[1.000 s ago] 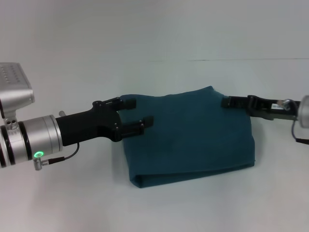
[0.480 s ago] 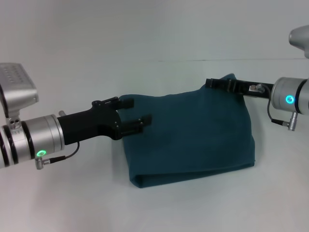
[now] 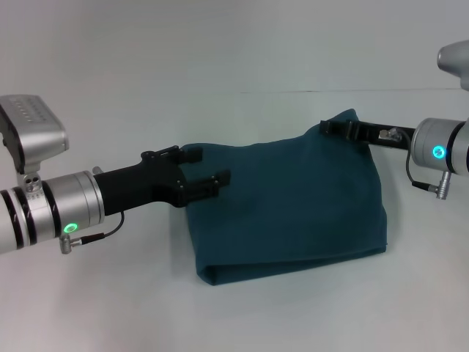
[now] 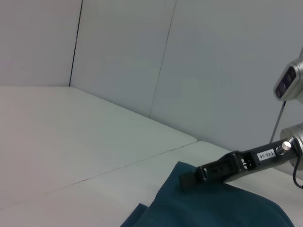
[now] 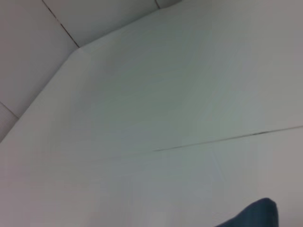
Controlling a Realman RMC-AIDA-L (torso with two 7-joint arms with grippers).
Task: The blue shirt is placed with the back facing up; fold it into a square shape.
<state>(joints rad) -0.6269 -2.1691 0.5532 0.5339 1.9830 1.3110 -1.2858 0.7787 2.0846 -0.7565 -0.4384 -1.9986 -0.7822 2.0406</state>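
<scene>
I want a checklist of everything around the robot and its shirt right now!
Surface: plain white table, a thin seam line across its far part.
Job's things: dark teal-blue knit shirt, folded into a rough square, far right corner lifted.
Clutter: nothing seen.
Grippers: left tool open at the shirt's left edge; right tool at the raised far right corner.
Cables: thin black cable under the left wrist; another by the right wrist.
Surroundings: pale wall panels.

The blue shirt (image 3: 293,202) is soft matt knit cloth. The left gripper (image 3: 207,167) and right gripper (image 3: 327,126) are matt black plastic; their wrist housings are brushed silver metal. The table (image 3: 220,66) is smooth matt white.
</scene>
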